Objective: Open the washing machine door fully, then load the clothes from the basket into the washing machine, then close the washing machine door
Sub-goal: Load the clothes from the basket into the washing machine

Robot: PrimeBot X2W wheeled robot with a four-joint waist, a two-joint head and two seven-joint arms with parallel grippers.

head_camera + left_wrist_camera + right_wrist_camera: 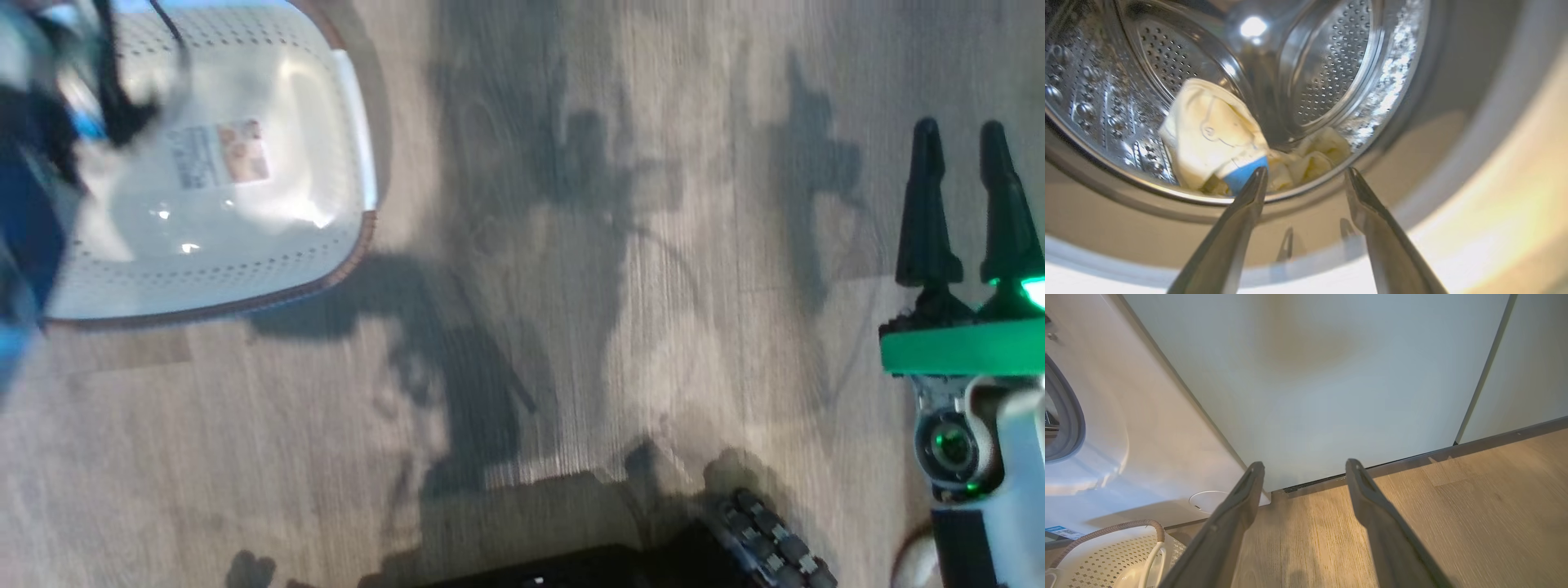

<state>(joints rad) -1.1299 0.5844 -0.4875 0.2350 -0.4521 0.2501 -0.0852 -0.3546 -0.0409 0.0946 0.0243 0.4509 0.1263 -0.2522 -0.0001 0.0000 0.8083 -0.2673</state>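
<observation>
Cream plastic, the basket [269,106] sat far left on the wood floor [571,343] in the head view, the right gripper [959,126] at the right with fingers apart and empty. In the left wrist view the left gripper [1306,171] hung spread and empty at the mouth of the washing machine [1331,61], the clothes [1208,130] lying inside its drum. The right wrist view faced a pale cabinet panel [1331,375].

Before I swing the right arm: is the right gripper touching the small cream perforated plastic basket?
Apart. The head view shows a wide stretch of bare wood floor between the right gripper and the cream basket.
</observation>
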